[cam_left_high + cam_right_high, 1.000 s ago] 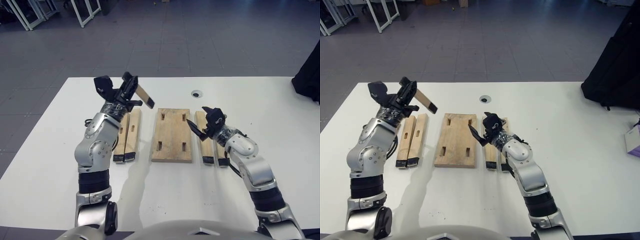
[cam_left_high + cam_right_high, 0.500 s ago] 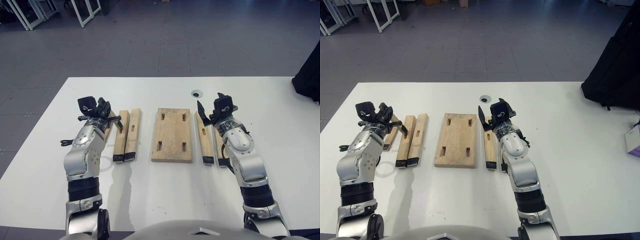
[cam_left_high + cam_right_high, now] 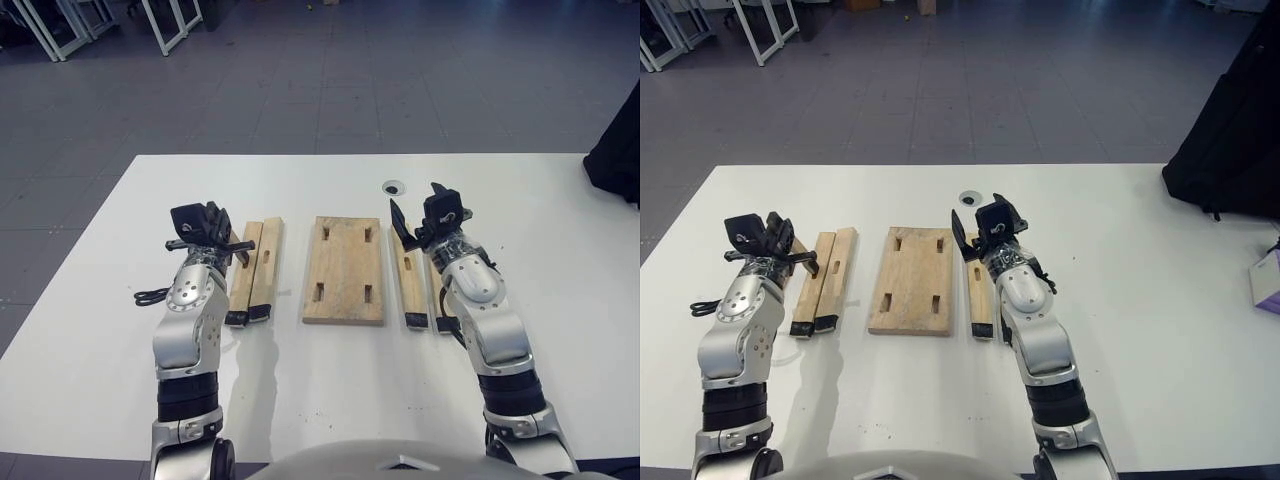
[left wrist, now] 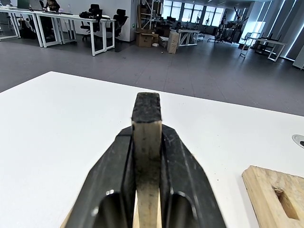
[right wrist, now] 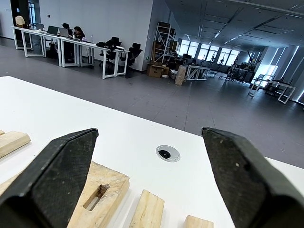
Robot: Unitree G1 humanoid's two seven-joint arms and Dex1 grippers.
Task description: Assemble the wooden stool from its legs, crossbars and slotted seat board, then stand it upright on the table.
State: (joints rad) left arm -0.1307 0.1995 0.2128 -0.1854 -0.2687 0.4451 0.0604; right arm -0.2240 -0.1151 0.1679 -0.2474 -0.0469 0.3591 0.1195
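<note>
The slotted seat board [image 3: 344,268] lies flat in the middle of the white table [image 3: 330,390]. Two wooden legs [image 3: 255,270] with black ends lie side by side to its left. Two more wooden pieces [image 3: 408,275] lie to its right. My left gripper [image 3: 207,228] is well above the table just left of the left pair, shut on another black-tipped wooden piece [image 4: 147,137]; the black fingers [image 4: 114,175] press both its sides. My right gripper [image 3: 418,215] hovers over the far ends of the right pieces, open, with its fingers [image 5: 57,166] spread wide and nothing between them.
A round cable hole [image 3: 394,186] sits in the table behind the board. A black cable [image 3: 150,295] loops beside my left arm. A small purple box [image 3: 1268,280] stands at the table's right edge. Bare tabletop stretches along the front.
My left gripper came down from a raised position, carrying its wooden piece over the table beside the left legs. My right gripper swung back from the board's right edge and now stands open.
</note>
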